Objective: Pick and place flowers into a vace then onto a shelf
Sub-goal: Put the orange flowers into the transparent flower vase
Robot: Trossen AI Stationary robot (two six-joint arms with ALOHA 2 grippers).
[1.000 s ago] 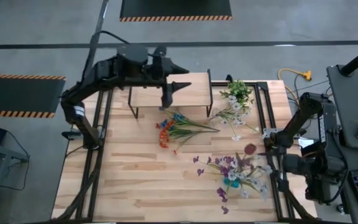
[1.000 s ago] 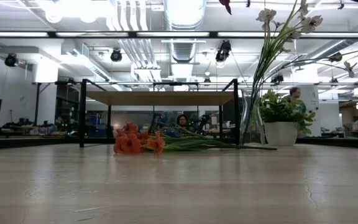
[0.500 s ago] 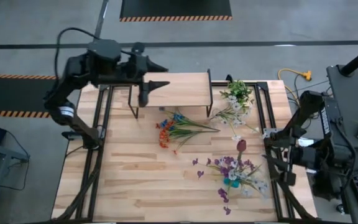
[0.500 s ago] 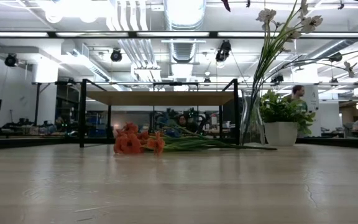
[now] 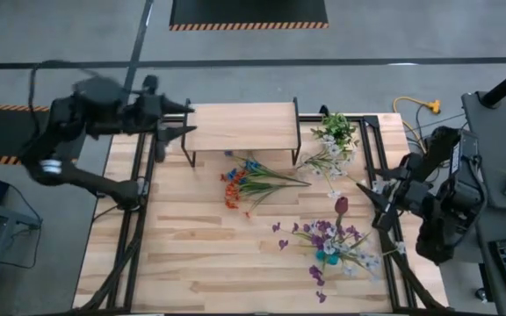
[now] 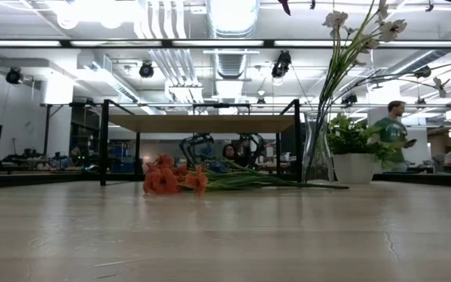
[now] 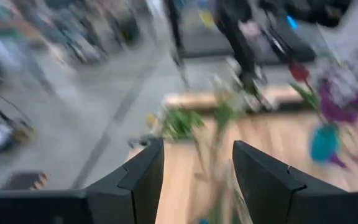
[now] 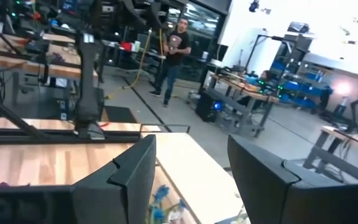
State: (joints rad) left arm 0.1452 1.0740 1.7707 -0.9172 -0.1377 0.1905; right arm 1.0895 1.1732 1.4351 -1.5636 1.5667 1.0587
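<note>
Left gripper (image 5: 181, 118) hangs at the table's far left edge, just left of the shelf (image 5: 240, 126); fingers spread, nothing between them, as its own wrist view confirms (image 7: 194, 171). No flower lies within its reach; the nearest bunch is to its right, in front of the shelf.

That bunch, orange and blue flowers (image 5: 246, 183), lies flat on the tabletop (image 5: 191, 246) just in front of the shelf, blooms toward the left gripper's side, stems pointing away to the right. In the low view the orange blooms (image 6: 163, 178) rest on the wood below the shelf board (image 6: 202, 123), which carries nothing.

Right of the shelf stands the clear glass vase (image 6: 318, 149) with white flowers (image 5: 330, 161) in it. The white pot with the leafy plant (image 6: 355, 157) is just beside it.

Further right and nearer the front edge: a teal vase of purple and white flowers (image 5: 332, 246) with one dark red bloom (image 5: 342, 205) at its far side.

Right gripper (image 5: 378, 200) hovers at the table's right edge, just right of the dark red bloom, not touching it; fingers spread and empty, per its wrist view (image 8: 191, 171).

A person (image 6: 391, 133) walks in the room behind.
</note>
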